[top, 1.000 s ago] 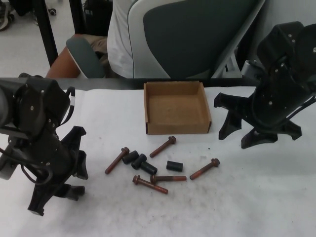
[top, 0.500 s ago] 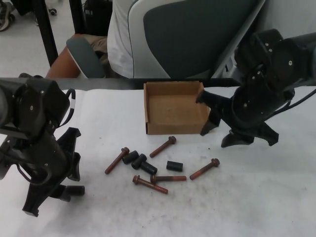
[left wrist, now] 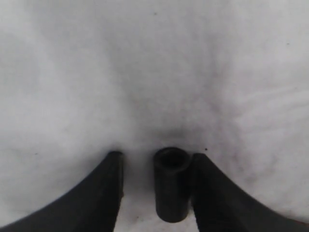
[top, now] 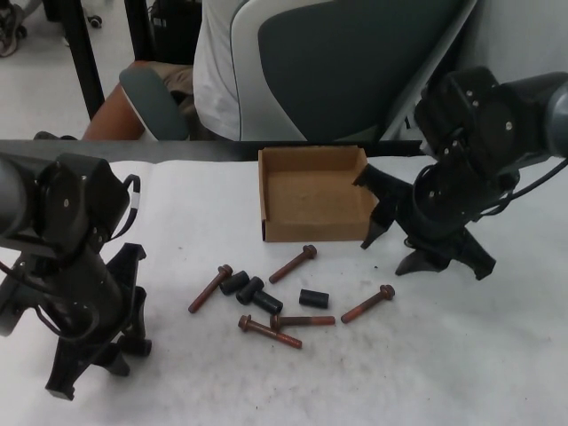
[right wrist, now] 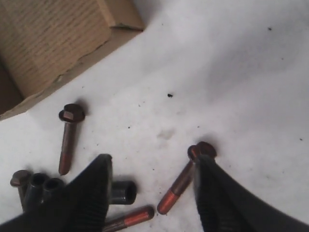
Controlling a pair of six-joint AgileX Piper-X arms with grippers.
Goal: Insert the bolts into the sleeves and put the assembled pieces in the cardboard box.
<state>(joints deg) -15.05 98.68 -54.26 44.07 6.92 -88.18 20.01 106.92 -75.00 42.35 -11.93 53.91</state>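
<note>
Between the left fingers (left wrist: 96,193), at the near left of the counter (top: 461,355), sits one black sleeve (left wrist: 171,188). Its long axis runs along the fingers and its open bore faces out past their tips. The sleeve touches one finger and a gap shows on its other side, so the fingers stand apart and are not clamped on it.

The right fingers (right wrist: 87,193) are also spread and hold nothing. They hang above the counter just beside the near right corner of the cardboard box (top: 319,232).

The coming move probably turns on the rightmost bolt (right wrist: 183,181). In the right wrist view it lies flat in the span between the two spread fingers, its head close to one fingertip. Its shank is angled across the line that joins the fingertips rather than square to it. In the high view this bolt (top: 367,303) lies nearer the right arm than any other bolt.

The other bolts (top: 266,330) and loose sleeves (top: 313,298) lie mid-counter between the arms. No bolt is yet in a sleeve.
</note>
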